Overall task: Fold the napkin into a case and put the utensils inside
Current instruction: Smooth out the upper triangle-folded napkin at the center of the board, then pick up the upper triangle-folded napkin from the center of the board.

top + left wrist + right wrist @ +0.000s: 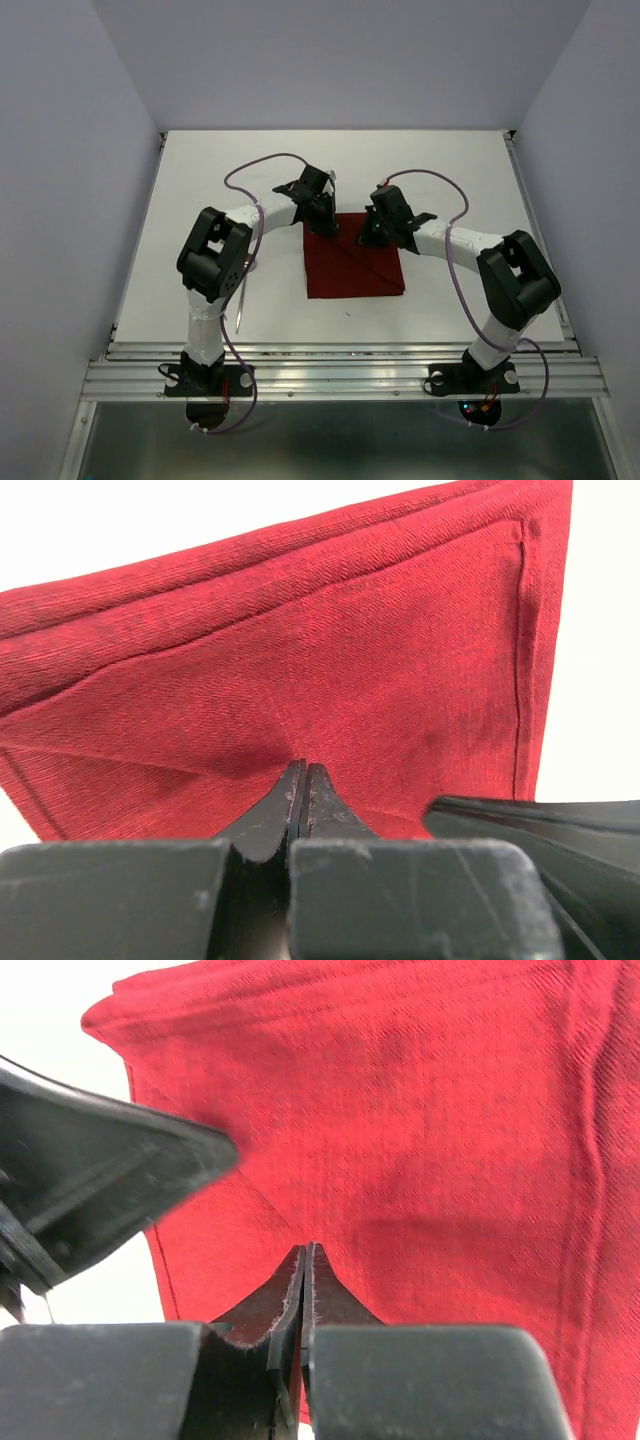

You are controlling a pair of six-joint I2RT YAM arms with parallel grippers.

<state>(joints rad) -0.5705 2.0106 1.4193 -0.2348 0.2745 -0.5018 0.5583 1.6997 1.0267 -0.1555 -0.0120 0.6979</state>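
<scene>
The dark red napkin (355, 268) lies on the white table, partly folded, with a diagonal fold edge across it. My left gripper (322, 226) is at its far edge. In the left wrist view its jaws are shut at the tips (303, 768) on the napkin (330, 660), where creases meet. My right gripper (372, 236) is next to it, also shut (305, 1248), pinching the napkin (400, 1110) at the end of a diagonal crease. One utensil (242, 300), a thin silver spoon, lies beside the left arm. The case does not show.
The two gripper heads stand close together; each shows as a dark shape in the other's wrist view: the right gripper body (540, 825), the left gripper body (90, 1180). Purple cables (250, 170) loop over both arms. The table's side rails (535, 230) bound the surface.
</scene>
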